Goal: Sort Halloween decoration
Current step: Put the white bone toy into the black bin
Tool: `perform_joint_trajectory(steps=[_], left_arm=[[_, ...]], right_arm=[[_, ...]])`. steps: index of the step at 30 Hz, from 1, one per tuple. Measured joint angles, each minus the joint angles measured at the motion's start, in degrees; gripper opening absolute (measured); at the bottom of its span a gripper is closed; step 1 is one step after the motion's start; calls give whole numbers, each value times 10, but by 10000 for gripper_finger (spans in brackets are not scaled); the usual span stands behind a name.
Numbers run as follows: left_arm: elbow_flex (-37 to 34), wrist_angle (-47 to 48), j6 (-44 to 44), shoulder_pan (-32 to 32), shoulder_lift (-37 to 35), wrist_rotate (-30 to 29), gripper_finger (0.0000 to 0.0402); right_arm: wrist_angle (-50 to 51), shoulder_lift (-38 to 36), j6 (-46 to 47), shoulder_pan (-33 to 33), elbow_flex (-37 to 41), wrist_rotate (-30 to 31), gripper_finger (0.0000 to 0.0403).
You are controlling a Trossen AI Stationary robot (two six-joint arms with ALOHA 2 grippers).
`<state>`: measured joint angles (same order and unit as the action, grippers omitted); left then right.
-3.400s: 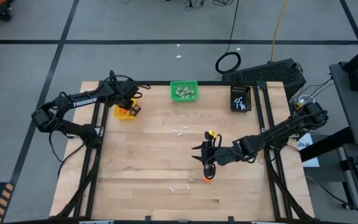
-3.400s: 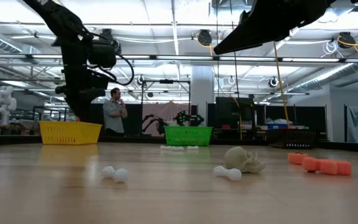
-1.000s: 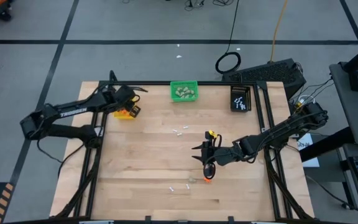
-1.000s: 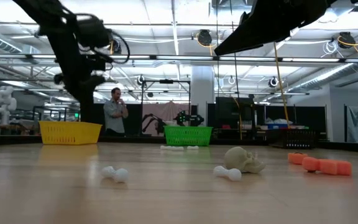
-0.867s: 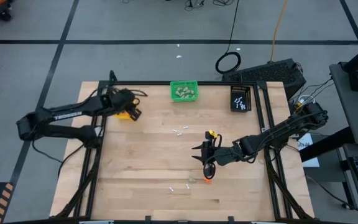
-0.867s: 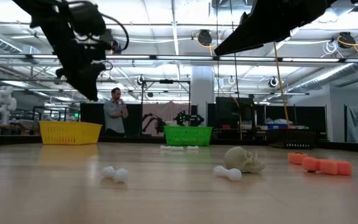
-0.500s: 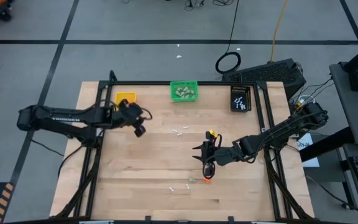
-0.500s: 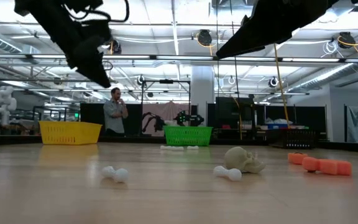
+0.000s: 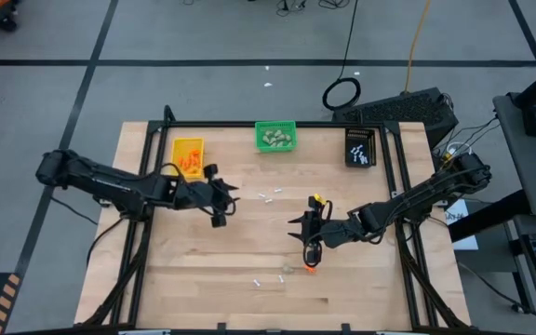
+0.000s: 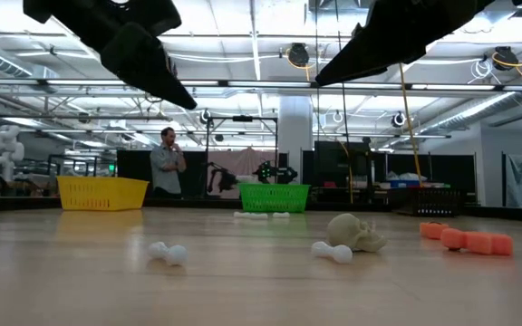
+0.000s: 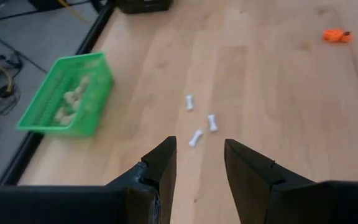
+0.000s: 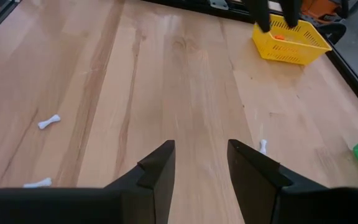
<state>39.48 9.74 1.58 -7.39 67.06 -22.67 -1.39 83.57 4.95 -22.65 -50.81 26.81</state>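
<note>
Overhead and wrist views. The left gripper (image 9: pixel 228 200), jaws parted and carrying nothing, hangs above the table (image 9: pixel 203 279) at about 9 o'clock from the board's centre, facing a cluster of three white bone sticks (image 11: pixel 201 125) that lie just ahead of it at 3 o'clock. The right gripper (image 9: pixel 311 244), likewise parted and empty, waits near the centre, with an orange piece (image 9: pixel 311 268) and a beige skull lump (image 9: pixel 288 268) just beside it toward 6 o'clock; two more white sticks (image 9: pixel 269 279) lie farther toward 7 o'clock. Bins line the far edge: the yellow bin (image 9: pixel 188 158) at 11 o'clock, the green bin (image 9: pixel 275 137) at 12, the black bin (image 9: pixel 360 147) at 1 (white sticks already show inside). To do this pick well, centre the jaws over one stick only, square across its shaft, and descend straight down before closing.
</note>
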Motion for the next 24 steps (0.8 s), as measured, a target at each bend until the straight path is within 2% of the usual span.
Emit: perform_joint_trajectory(steps=[4,9,17,24], left_arm=[[0,-36,-14,-3,37,27,132],[0,-66,-33,-3,81,40,132],[0,-95,-46,-6,121,43,132],[0,-98,-92,-7,123,45,132]], right_arm=[[0,0,18,1,0,8,132],[3,8,43,3,0,52,132],[5,39,47,25,0,30,132],[4,43,65,44,0,30,132]])
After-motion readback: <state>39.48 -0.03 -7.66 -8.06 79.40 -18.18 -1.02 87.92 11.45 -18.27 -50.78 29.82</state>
